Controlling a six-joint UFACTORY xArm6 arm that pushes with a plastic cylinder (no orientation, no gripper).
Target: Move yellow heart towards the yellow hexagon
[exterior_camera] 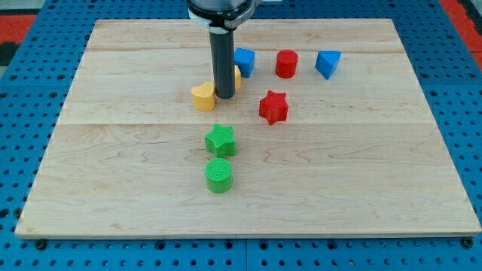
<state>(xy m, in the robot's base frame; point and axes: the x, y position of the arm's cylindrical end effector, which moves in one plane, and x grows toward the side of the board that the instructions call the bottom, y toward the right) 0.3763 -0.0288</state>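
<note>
The yellow heart (202, 96) lies on the table (361, 188) in its far half, a little toward the left edge from the middle. My tip (224, 95) stands at the heart's right flank, touching it or all but touching it; the rod hides the seam, so I cannot say which. Directly behind the rod, toward the far edge, a sliver of the yellow hexagon (236, 77) shows, most of it covered.

The trouble, as I judge it, is that my tip sits between the two yellow blocks. A push from here would drive the heart toward the left edge, away from the hexagon, or knock the hexagon toward the blue block (245, 61) just beyond it. To close the gap I would need to come round to the heart's left or near side, and the heart's rounded lobes could let it spin off the rod instead of sliding straight. The red star (273, 107) sits near on the right and could be clipped on a wide detour; the green star (221, 140) lies nearer the front edge, well apart.

There are no jaws on this arm, only the bare rod, so nothing is held or clamped
</note>
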